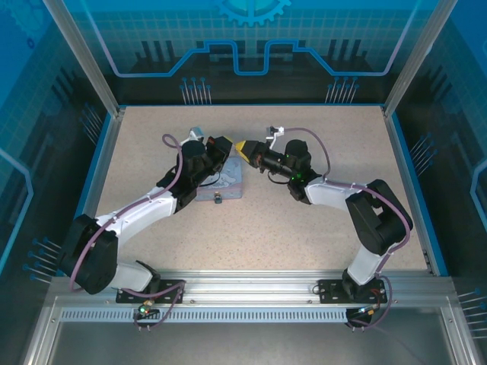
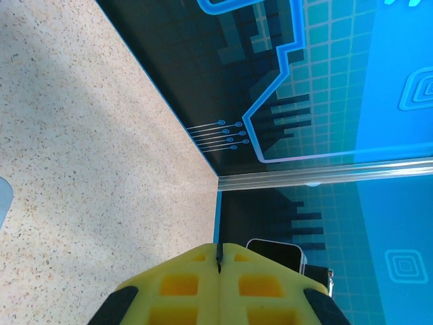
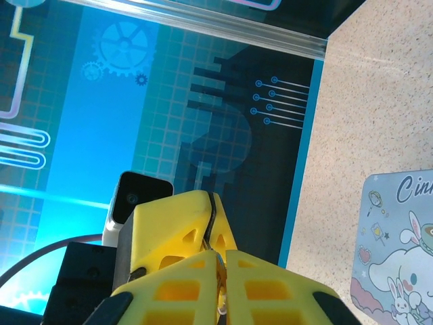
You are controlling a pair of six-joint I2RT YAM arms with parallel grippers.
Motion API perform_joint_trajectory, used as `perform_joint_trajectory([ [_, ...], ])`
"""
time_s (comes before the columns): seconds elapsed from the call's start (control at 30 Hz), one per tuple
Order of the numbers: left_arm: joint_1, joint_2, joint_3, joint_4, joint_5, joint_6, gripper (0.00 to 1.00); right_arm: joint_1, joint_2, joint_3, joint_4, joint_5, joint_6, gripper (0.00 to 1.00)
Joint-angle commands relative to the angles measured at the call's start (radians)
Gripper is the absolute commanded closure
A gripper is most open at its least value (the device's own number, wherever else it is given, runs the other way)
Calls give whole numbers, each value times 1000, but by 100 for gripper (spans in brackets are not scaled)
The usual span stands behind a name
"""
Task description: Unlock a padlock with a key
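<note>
Meeting tip-to-tip over the table (image 1: 319, 228), just left of centre in the overhead view, both YAM arms hover w/ yellow fingers pressed together. Left gripper (image 2: 220, 263), bottom centre of its wrist view: pads flush, only a dark seam between them. Right gripper (image 3: 222, 274), bottom centre of its own view: likewise closed, its tips nosing against the left gripper's yellow fingers, which sit just above them in frame. Whether the key is nipped in either pinch can't be told; it is too small and the seams hide it. The padlock (image 1: 217, 199) reads as a small dark speck at the lower edge of the cartoon-printed tin (image 3: 399, 237), centre-left of the overhead view, just right of the left forearm and lower in frame than the grippers. Neither gripper touches it.

Judgement: this looks like a key handover or re-grip btwn grippers, w/ insertion not yet begun. Risks: a sliver that thin could slip or twist as one pinch yields to the other, dropping onto the speckled top or the tin lid, where lifting it from flat would be hard. A skewed hold would likely leave the blade misaligned w/ the keyway. The padlock isn't braced by either gripper, so pushing a key in may just shove lock and tin along the table.
</note>
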Motion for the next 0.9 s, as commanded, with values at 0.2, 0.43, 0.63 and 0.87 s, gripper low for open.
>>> perform_joint_trajectory([
  [0.2,-9,-35,6,10,-29,28,100,10,-6,-13,14,2,-8,100],
  [0.43,-13,-47,-10,9,-32,26,100,2,-5,-10,8,1,-10,100],
  [0.63,-22,-54,-22,9,-40,21,100,-3,-2,-8,1,0,-10,100],
  [0.87,-35,-59,-33,9,-47,18,100,-7,-3,-13,-10,7,-10,100],
])
